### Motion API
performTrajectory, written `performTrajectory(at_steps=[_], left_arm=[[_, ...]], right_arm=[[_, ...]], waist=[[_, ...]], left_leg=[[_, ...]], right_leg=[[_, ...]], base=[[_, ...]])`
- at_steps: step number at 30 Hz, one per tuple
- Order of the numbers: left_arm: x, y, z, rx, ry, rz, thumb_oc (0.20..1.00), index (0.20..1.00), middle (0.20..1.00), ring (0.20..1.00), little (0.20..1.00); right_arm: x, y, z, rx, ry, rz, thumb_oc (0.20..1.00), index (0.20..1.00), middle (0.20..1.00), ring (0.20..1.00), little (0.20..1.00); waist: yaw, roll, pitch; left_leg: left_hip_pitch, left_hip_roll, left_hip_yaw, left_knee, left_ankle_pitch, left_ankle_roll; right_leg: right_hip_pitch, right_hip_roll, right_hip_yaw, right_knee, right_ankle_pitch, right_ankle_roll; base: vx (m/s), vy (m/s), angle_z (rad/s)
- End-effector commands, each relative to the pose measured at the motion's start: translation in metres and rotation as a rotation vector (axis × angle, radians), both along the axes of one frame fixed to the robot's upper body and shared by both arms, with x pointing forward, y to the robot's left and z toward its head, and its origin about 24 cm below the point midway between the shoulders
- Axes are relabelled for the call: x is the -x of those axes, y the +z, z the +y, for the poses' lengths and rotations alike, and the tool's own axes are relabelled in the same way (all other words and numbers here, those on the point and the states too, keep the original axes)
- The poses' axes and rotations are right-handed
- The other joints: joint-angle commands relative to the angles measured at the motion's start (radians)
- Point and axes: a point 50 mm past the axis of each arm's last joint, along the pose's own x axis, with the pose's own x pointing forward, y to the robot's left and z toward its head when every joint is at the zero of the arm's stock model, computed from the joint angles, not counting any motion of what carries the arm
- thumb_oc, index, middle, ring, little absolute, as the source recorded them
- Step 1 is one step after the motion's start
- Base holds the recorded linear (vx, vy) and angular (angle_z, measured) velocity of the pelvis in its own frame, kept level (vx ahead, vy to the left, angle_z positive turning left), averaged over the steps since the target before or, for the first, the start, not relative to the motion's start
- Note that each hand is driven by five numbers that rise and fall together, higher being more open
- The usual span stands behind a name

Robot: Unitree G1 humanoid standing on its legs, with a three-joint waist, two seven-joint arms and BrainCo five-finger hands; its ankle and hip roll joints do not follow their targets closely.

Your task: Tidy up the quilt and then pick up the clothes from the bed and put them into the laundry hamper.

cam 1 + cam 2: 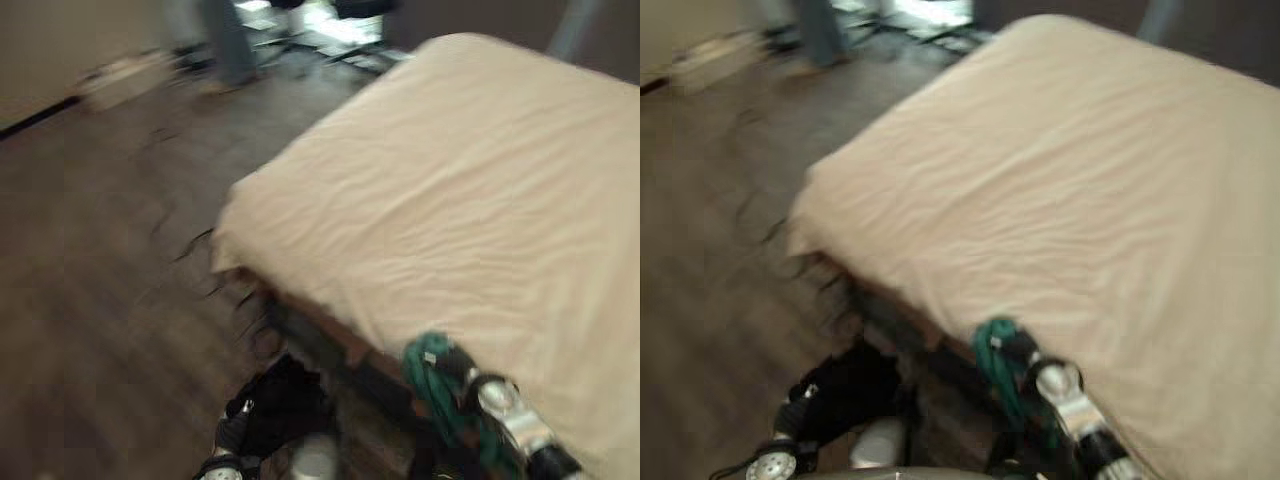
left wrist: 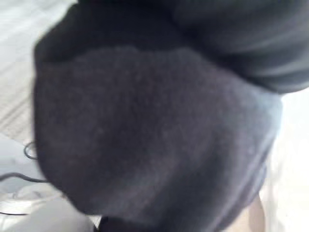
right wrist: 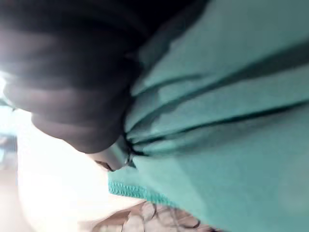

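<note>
The right hand [image 1: 470,385] clenches a green garment [image 1: 432,375] over the bed's [image 1: 470,190] near edge; the left hand [image 1: 232,435] grips dark clothing [image 1: 285,400] beside that edge.

my right arm [image 1: 515,420] is silver-grey with a dark band at the wrist; on my right hand [image 3: 72,92] i see a dark ribbed cover.
</note>
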Motion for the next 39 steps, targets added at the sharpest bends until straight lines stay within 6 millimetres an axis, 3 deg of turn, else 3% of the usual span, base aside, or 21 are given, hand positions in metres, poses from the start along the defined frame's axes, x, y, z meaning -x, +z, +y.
performTrajectory(at_steps=[1,3,5,7,8,9,11,13,17,19,20,21,22,24,25,27,28,32,36,38,39], left_arm=[[-0.03,0.024,0.032,-0.115,0.037,-0.12,0.2,0.2,0.2,0.2,0.2],[-0.032,0.024,0.033,-0.121,0.045,-0.117,0.2,0.2,0.2,0.2,0.2],[-0.025,0.015,0.025,-0.112,0.003,-0.061,0.2,0.2,0.2,0.2,0.2],[-0.027,0.015,0.025,-0.127,-0.018,-0.057,0.2,0.2,0.2,0.2,0.2],[-0.032,0.019,0.026,-0.139,-0.03,-0.071,0.2,0.2,0.2,0.2,0.2],[-0.042,0.025,0.025,-0.154,-0.038,-0.102,0.2,0.2,0.2,0.2,0.2],[-0.05,0.029,0.023,-0.156,-0.049,-0.129,0.2,0.2,0.2,0.2,0.2],[-0.058,0.033,0.017,-0.139,-0.071,-0.155,0.2,0.2,0.2,0.2,0.2],[-0.058,0.028,0.014,-0.146,-0.123,-0.126,0.2,0.2,0.2,0.2,0.2],[-0.055,0.021,0.013,-0.131,-0.104,-0.097,0.2,0.2,0.2,0.2,0.2],[-0.001,-0.044,0.01,-0.11,-0.07,0.316,0.2,0.2,0.2,0.2,0.2],[-0.009,-0.04,0.01,-0.111,-0.075,0.278,0.2,0.2,0.2,0.2,0.2],[-0.009,-0.04,0.01,-0.111,-0.075,0.278,0.2,0.2,0.2,0.2,0.2],[-0.017,-0.035,0.011,-0.118,-0.078,0.251,0.2,0.2,0.2,0.2,0.2],[-0.021,-0.032,0.012,-0.123,-0.077,0.23,0.2,0.2,0.2,0.2,0.2],[-0.023,-0.031,0.014,-0.126,-0.067,0.222,0.2,0.2,0.2,0.2,0.2],[-0.02,-0.031,0.015,-0.127,-0.072,0.22,0.2,0.2,0.2,0.2,0.2],[-0.022,-0.027,0.022,-0.157,-0.085,0.216,0.2,0.2,0.2,0.2,0.2],[-0.022,-0.024,0.034,-0.188,-0.071,0.222,0.2,0.2,0.2,0.2,0.2],[-0.026,-0.022,0.041,-0.209,-0.058,0.231,0.2,0.2,0.2,0.2,0.2],[-0.026,-0.022,0.041,-0.21,-0.058,0.23,0.2,0.2,0.2,0.2,0.2]], right_arm=[[-0.016,0.017,-0.012,0.038,-0.151,-0.154,0.2,0.2,0.2,0.2,0.2],[-0.006,0.008,-0.019,0.056,-0.211,-0.12,0.2,0.2,0.2,0.2,0.2],[0.035,-0.025,-0.038,0.107,-0.316,0.04,0.2,0.2,0.2,0.2,0.2],[0.044,-0.034,-0.043,0.12,-0.355,0.091,0.2,0.2,0.2,0.2,0.2],[0.047,-0.038,-0.041,0.118,-0.367,0.112,0.2,0.2,0.2,0.2,0.2],[0.043,-0.039,-0.041,0.101,-0.392,0.116,0.2,0.2,0.2,0.2,0.2],[0.04,-0.037,-0.045,0.104,-0.407,0.109,0.2,0.2,0.2,0.2,0.2],[0.043,-0.037,-0.051,0.104,-0.443,0.11,0.2,0.2,0.2,0.2,0.2],[0.057,-0.04,-0.059,0.092,-0.481,0.131,0.2,0.2,0.2,0.2,0.2],[0.056,-0.042,-0.057,0.097,-0.471,0.143,0.2,0.2,0.2,0.2,0.2],[0.073,-0.068,-0.06,0.337,-0.299,0.322,0.2,0.2,0.2,0.2,0.2],[0.064,-0.059,-0.062,0.335,-0.29,0.263,0.2,0.2,0.2,0.2,0.2],[0.064,-0.059,-0.062,0.335,-0.29,0.263,0.2,0.2,0.2,0.2,0.2],[0.051,-0.049,-0.063,0.34,-0.283,0.207,0.2,0.2,0.2,0.2,0.2],[0.045,-0.044,-0.063,0.343,-0.268,0.183,0.2,0.2,0.2,0.2,0.2],[0.039,-0.04,-0.061,0.343,-0.232,0.168,0.2,0.2,0.2,0.2,0.2],[0.035,-0.038,-0.058,0.324,-0.222,0.154,0.2,0.2,0.2,0.2,0.2],[0.02,-0.031,-0.055,0.324,-0.21,0.11,0.2,0.2,0.2,0.2,0.2],[0.016,-0.034,-0.036,0.298,-0.148,0.106,0.2,0.2,0.2,0.2,0.2],[0.014,-0.038,-0.023,0.282,-0.13,0.122,0.2,0.2,0.2,0.2,0.2],[0.013,-0.038,-0.022,0.281,-0.13,0.121,0.2,0.2,0.2,0.2,0.2]], waist=[[-0.015,-0.056,0.027],[-0.007,-0.07,0.02],[-0.033,-0.08,-0.006],[-0.041,-0.089,0.002],[-0.052,-0.089,0.018],[-0.083,-0.086,0.045],[-0.09,-0.084,0.055],[-0.101,-0.076,0.057],[-0.128,-0.09,0.025],[-0.112,-0.098,0.009],[-0.112,-0.081,0.028],[-0.105,-0.075,0.047],[-0.105,-0.074,0.046],[-0.079,-0.074,0.086],[-0.07,-0.082,0.104],[-0.05,-0.094,0.101],[-0.031,-0.092,0.08],[0.0,-0.085,0.057],[0.026,-0.13,0.044],[0.043,-0.188,0.066],[0.044,-0.192,0.065]], left_leg=[[0.041,0.108,0.464,0.158,-0.014,-0.054],[0.059,0.138,0.489,0.2,-0.037,-0.046],[0.097,0.071,0.436,0.154,-0.076,-0.026],[0.085,0.042,0.41,0.15,-0.089,-0.007],[0.089,0.023,0.374,0.145,-0.104,0.008],[0.108,-0.006,0.314,0.108,-0.102,0.021],[0.106,-0.015,0.289,0.081,-0.07,0.022],[0.111,-0.032,0.206,0.057,-0.059,0.012],[0.11,-0.075,0.105,0.059,-0.078,0.008],[0.12,-0.089,0.111,0.076,-0.101,0.011],[0.201,-0.065,0.21,0.144,-0.108,-0.007],[0.124,-0.024,0.221,0.363,-0.081,-0.04],[0.124,-0.024,0.221,0.364,-0.082,-0.04],[0.01,0.023,0.208,0.629,0.023,-0.074],[-0.031,0.025,0.209,0.692,0.014,-0.063],[-0.086,0.001,0.25,0.623,-0.037,-0.036],[-0.085,-0.005,0.321,0.402,-0.046,-0.011],[-0.123,0.046,0.483,0.029,0.038,-0.03],[-0.115,0.017,0.46,0.063,0.066,0.005],[-0.089,-0.019,0.458,0.138,0.012,0.051],[-0.091,-0.022,0.461,0.14,0.008,0.053]], right_leg=[[-0.02,-0.12,-0.097,0.058,-0.147,0.041],[0.002,-0.144,-0.187,0.1,-0.16,0.022],[0.001,-0.198,-0.24,0.23,-0.13,0.048],[-0.016,-0.254,-0.257,0.324,-0.098,0.081],[-0.053,-0.287,-0.21,0.423,-0.07,0.098],[-0.179,-0.254,-0.033,0.55,-0.087,0.106],[-0.244,-0.201,0.032,0.54,-0.09,0.106],[-0.233,-0.137,0.068,0.429,-0.141,0.121],[-0.186,-0.104,0.226,0.179,-0.15,0.073],[-0.159,-0.13,0.188,0.157,-0.114,0.096],[-0.099,-0.012,0.179,0.133,-0.19,0.024],[-0.057,0.014,0.179,0.099,-0.204,-0.009],[-0.058,0.014,0.179,0.099,-0.204,-0.009],[-0.009,0.036,0.173,0.081,-0.224,-0.053],[0.016,0.044,0.175,0.073,-0.237,-0.065],[0.06,0.055,0.187,0.043,-0.257,-0.058],[0.088,0.062,0.189,0.017,-0.274,-0.034],[0.174,0.072,0.145,-0.001,-0.341,0.002],[0.182,0.081,0.183,0.112,-0.375,0.012],[0.095,0.033,0.193,0.405,-0.238,0.12],[0.09,0.028,0.195,0.413,-0.242,0.123]], base=[[-0.29,0.129,4.66],[-0.16,0.138,3.48],[0.13,0.305,3.02],[0.15,0.271,2.48],[0.11,0.293,1.75],[0.11,0.279,1.25],[-0.03,0.116,0.85],[0.05,-0.071,1.06],[0.15,-0.141,1.54],[0.11,-0.053,1.05],[0.14,-0.141,0.05],[0.14,-0.142,-0.25],[0.12,-0.204,-0.31],[0.16,-0.202,-0.16],[0.27,-0.153,-0.05],[0.46,0.031,-0.28],[0.7,0.182,-0.76],[0.56,0.195,-0.18],[0.57,0.184,0.21],[0.72,0.257,-0.12],[0.47,0.194,-0.3]])
